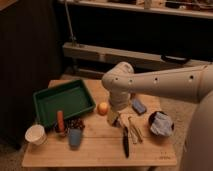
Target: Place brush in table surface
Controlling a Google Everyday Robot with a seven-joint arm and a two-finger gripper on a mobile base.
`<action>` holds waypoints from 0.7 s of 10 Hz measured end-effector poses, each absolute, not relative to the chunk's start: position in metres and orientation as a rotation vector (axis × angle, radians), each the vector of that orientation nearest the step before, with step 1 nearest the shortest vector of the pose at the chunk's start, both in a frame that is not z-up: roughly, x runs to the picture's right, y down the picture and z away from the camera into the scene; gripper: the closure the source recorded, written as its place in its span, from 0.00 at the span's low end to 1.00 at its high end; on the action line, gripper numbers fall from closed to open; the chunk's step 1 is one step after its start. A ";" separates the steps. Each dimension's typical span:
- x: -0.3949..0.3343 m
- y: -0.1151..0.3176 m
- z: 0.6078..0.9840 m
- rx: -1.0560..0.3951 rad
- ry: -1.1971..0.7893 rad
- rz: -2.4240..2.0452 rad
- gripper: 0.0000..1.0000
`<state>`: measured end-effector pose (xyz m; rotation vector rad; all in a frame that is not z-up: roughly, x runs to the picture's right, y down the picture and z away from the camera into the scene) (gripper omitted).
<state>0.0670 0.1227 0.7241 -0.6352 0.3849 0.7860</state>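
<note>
The gripper (115, 119) hangs above the middle of the table surface (95, 152), at the end of the pale arm (165, 84) that sweeps in from the right and bends down sharply. Whether it is spread or pressed together, I cannot tell, because the wrist hides its working end. Just below and a touch to its right, nearer the front edge, lies the brush (125, 143). Its slim black handle looks flat on the planks and points toward the front edge, with its upper end under the gripper. Whether the two are touching is not clear from here. By the look of it the brush is already down on the wood, so the step in hand reads as coming down to it. Done well, that means lining up the gripper and then lowering it with care, so the handle does not get flicked or rolled. There is little room for error: the pale wooden utensils (134, 129) sit right beside the brush, and an orange ball (102, 108) sits just to the gripper's other side. The blue sponge (139, 106) lies behind, and a dark bowl (161, 124) holding a cloth is further right. The green tray (64, 101) is well apart on the far side.
</note>
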 end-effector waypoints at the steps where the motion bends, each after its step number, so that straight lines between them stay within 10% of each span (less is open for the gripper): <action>1: 0.063 0.124 0.728 -0.661 0.399 0.784 0.20; 7: 0.057 0.149 0.754 -0.710 0.497 0.791 0.20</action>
